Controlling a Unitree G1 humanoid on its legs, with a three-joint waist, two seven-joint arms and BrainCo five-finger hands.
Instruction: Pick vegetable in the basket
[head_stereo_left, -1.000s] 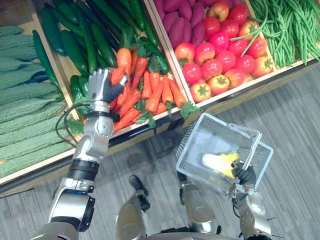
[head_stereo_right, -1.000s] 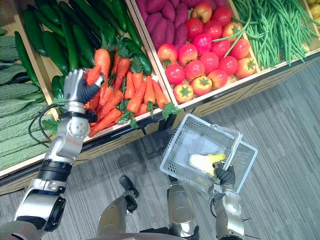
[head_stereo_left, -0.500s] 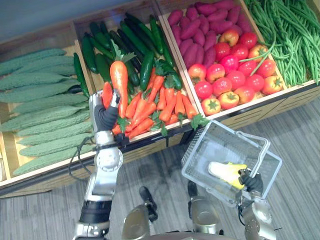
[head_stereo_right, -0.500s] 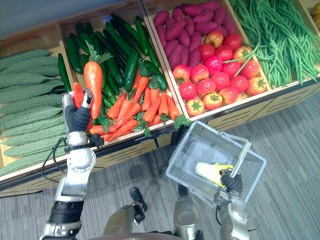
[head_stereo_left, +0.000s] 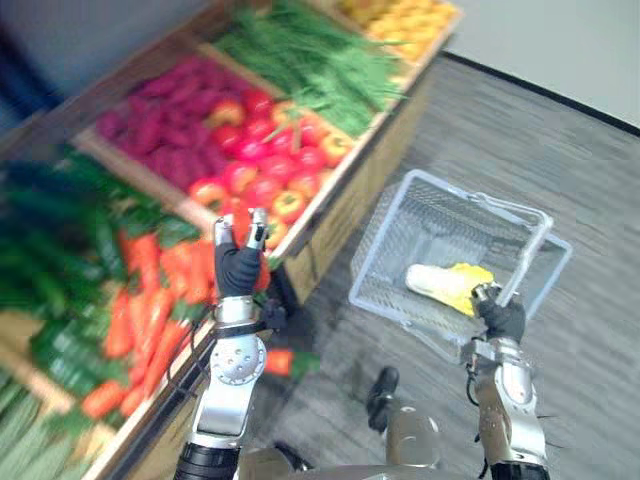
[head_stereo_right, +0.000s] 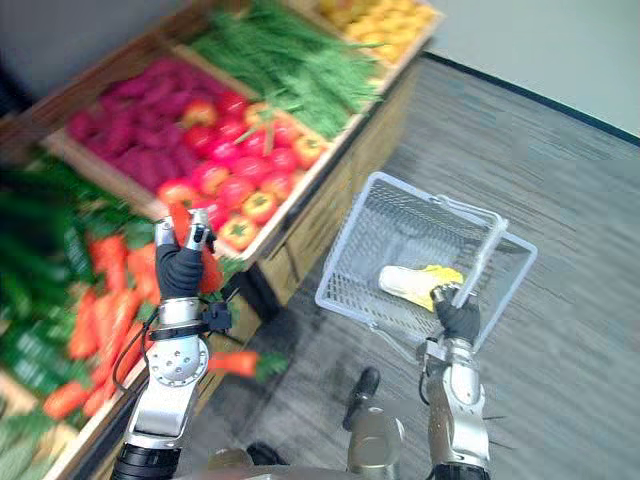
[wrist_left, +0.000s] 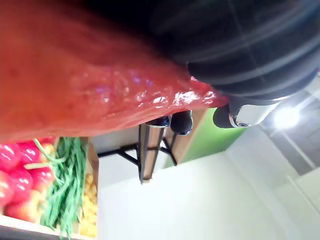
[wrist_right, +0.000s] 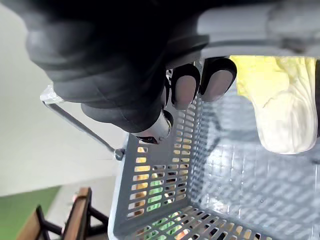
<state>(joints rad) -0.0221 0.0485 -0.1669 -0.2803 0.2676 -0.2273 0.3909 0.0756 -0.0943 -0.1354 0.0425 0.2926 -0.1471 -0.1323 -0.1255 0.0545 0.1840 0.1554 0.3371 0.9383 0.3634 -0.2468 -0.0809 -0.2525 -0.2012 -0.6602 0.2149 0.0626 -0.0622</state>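
Beside the vegetable stand (head_stereo_left: 362, 172), the left hand (head_stereo_left: 238, 270) grips a carrot (wrist_left: 75, 70); the right hand (head_stereo_left: 500, 318) clasps the handle (head_stereo_left: 522, 262) of the basket (head_stereo_left: 398, 252).

Left hand (wrist_left: 250, 47) clamped on a glossy orange-red carrot (wrist_left: 90, 75), which lies against the dark ribbed cover with dark fingertips (wrist_left: 181, 121) curled over its edge. Beyond them: red tomatoes (wrist_left: 20, 185), long green beans (wrist_left: 67, 185) just beside, then yellow produce (wrist_left: 89, 207).
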